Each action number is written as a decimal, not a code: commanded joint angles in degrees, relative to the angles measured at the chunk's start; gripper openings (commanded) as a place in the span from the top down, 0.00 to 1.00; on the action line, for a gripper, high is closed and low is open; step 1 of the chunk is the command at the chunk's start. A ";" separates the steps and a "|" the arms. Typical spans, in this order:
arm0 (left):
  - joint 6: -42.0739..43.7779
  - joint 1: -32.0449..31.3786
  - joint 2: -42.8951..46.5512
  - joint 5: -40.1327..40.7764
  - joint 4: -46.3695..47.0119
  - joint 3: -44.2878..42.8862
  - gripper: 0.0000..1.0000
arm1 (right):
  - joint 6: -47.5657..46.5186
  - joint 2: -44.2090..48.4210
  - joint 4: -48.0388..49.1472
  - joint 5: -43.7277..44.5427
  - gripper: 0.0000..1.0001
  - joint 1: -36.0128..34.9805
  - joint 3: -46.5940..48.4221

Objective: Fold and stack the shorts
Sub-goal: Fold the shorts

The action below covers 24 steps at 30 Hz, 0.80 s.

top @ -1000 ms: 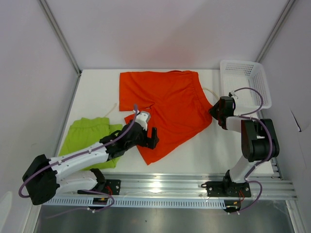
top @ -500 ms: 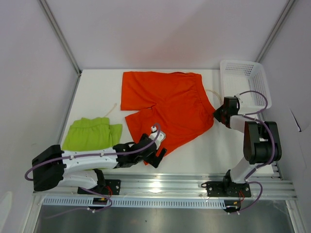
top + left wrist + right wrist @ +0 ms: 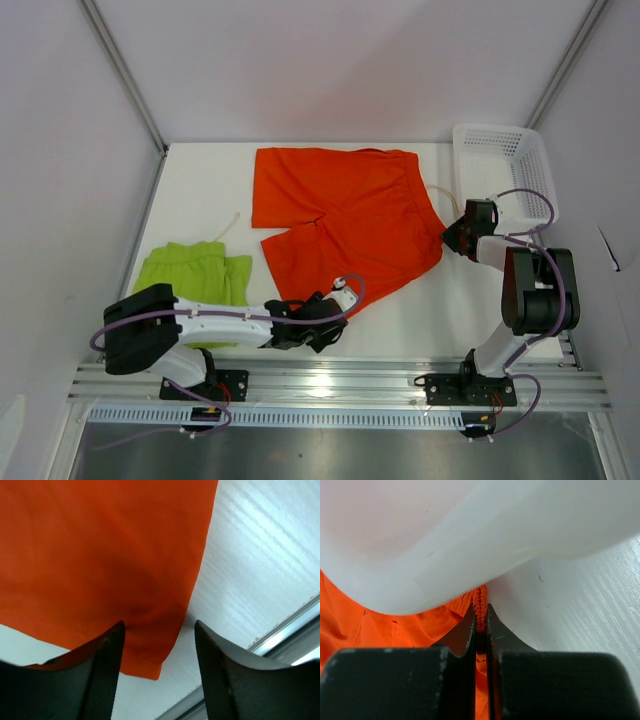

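Note:
The orange-red shorts (image 3: 340,215) lie spread flat in the middle of the white table. Their right waistband edge (image 3: 480,595) is pinched in my right gripper (image 3: 450,236), which is shut on the bunched fabric (image 3: 480,611). My left gripper (image 3: 335,318) is low at the near corner of the shorts' leg. In the left wrist view its jaws (image 3: 159,625) stand apart, with the orange hem corner (image 3: 145,660) lying between them and not squeezed. The lime green shorts (image 3: 190,275) lie folded at the near left, apart from both grippers.
A white mesh basket (image 3: 505,170) stands at the back right, just behind the right gripper. A pale drawstring (image 3: 230,222) trails on the table left of the orange shorts. The metal rail (image 3: 340,380) runs along the near edge, close to the left gripper.
The left arm swung from the middle of the orange leg down to its near hem corner, its jaws narrowing. The right gripper shut on the waistband, and the shorts shifted slightly right.

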<state>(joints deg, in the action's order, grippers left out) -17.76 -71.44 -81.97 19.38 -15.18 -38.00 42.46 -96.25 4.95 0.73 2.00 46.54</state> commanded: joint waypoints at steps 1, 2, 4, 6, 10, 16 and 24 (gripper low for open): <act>1.59 -1.33 -2.75 2.85 -1.69 -3.83 0.42 | 0.17 -1.22 0.94 -1.60 1.00 0.37 1.36; 1.24 -1.60 -4.06 3.64 -2.30 -4.10 0.45 | 0.17 -1.31 1.11 -2.05 1.00 0.46 1.36; 0.88 -1.86 -4.95 4.09 -3.54 -4.71 0.51 | 0.17 -1.40 1.29 -2.23 1.00 0.55 1.27; -0.08 -1.95 -5.47 4.18 -4.33 -4.72 0.53 | 0.17 -1.49 1.29 -2.23 1.00 0.72 1.36; -2.27 -2.48 -4.16 3.04 -4.95 -3.66 0.49 | 0.26 -1.66 1.38 -2.84 1.00 1.25 1.36; -5.44 -2.48 -4.68 3.91 -6.35 -3.05 0.48 | 0.35 -1.75 1.03 -3.89 1.00 2.22 1.79; -5.27 -2.48 -6.35 2.69 -5.47 -3.13 0.49 | -1.06 -0.96 -0.47 -4.25 1.00 4.59 1.97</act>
<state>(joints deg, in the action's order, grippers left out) -22.06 -73.38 -86.26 22.98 -17.65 -41.82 42.00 -97.08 5.41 -3.53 5.58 47.18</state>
